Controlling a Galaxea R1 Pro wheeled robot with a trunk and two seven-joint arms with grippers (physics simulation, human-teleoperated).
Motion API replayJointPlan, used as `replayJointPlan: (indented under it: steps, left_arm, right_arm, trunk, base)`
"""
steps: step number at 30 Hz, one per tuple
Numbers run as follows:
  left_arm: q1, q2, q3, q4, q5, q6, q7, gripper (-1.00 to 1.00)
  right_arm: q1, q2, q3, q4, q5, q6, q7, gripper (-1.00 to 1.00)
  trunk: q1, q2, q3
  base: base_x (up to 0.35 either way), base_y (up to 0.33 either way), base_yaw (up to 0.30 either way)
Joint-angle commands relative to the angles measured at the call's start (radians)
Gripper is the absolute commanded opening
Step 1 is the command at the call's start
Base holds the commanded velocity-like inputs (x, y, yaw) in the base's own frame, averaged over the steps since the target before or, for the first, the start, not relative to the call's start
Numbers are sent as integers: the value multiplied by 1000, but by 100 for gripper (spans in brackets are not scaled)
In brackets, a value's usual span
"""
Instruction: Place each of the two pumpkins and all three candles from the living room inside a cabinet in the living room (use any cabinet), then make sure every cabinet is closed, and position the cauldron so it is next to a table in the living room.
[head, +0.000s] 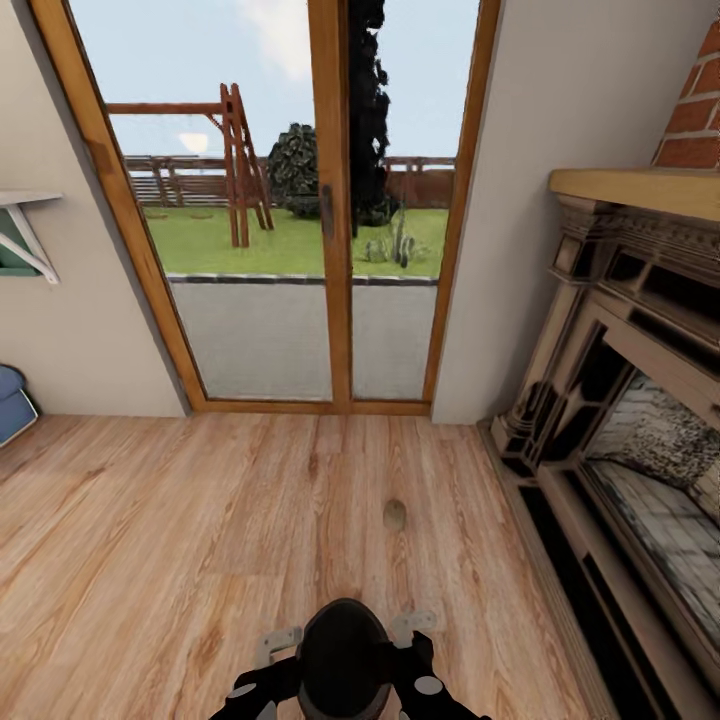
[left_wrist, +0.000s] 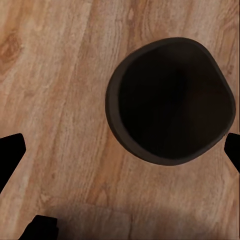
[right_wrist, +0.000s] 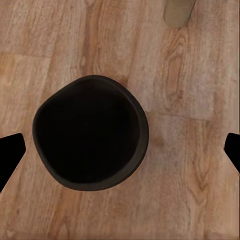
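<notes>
The matte black cauldron (head: 343, 655) stands upright on the wooden floor at the bottom of the head view, between my two arms. In the left wrist view I look down into the cauldron (left_wrist: 170, 100); my left gripper (left_wrist: 120, 152) is open above it, black fingertips (left_wrist: 10, 155) far apart. The right gripper (right_wrist: 120, 152) is open too, over the cauldron (right_wrist: 90, 132). One tan candle (head: 394, 514) stands on the floor just beyond the cauldron, and its lower part shows as the candle (right_wrist: 178, 12) in the right wrist view. The pumpkins and the cabinet are out of view.
A wood-framed glass door (head: 330, 210) to a garden fills the wall ahead. A carved fireplace (head: 620, 400) with a brick chimney lines the right side. A blue object (head: 12, 400) and a wall shelf (head: 25, 225) sit at the far left. Open floorboards (head: 180, 520) lie ahead.
</notes>
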Motion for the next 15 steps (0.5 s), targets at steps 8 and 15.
replayJointPlan:
  steps: [8,15]
  left_arm:
    - [-1,1,-9,-1,7,1,8,100]
    - [-1,0,-9,-1,4,0,8,100]
  right_arm:
    - [-1,-1,8,1,-11,-5,-6,100]
    - [-1,0,8,1,-11,-5,-6,100]
  trunk:
    - [0,-1,-1]
    - [0,-1,-1]
  base:
    - [-7,-58,0]
    - [0,-4,0]
